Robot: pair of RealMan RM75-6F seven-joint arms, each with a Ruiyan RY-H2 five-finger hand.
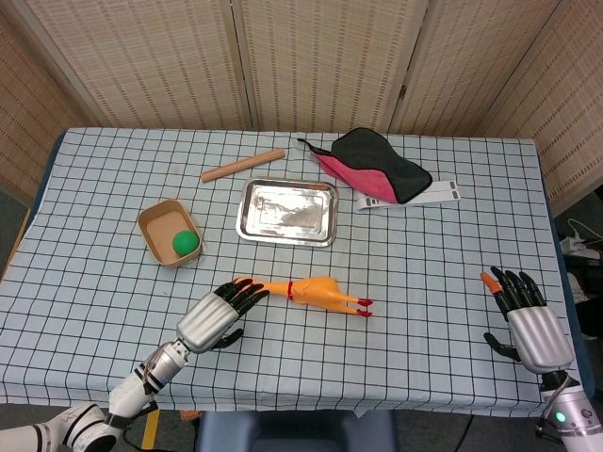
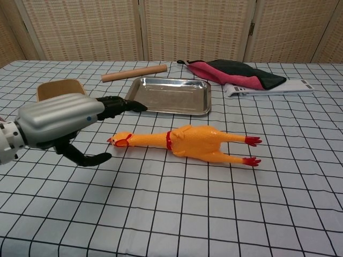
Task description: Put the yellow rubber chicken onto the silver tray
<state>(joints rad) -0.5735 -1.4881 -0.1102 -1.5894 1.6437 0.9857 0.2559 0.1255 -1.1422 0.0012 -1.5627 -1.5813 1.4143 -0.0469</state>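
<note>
On the table lie one yellow rubber chicken (image 1: 306, 290) and one silver tray (image 1: 287, 212), both hands (image 1: 219, 315) (image 1: 521, 313) spread, grasping nothing.

Both robot hands (image 1: 219, 315) (image 1: 529, 318) empty, fingers spread
</note>
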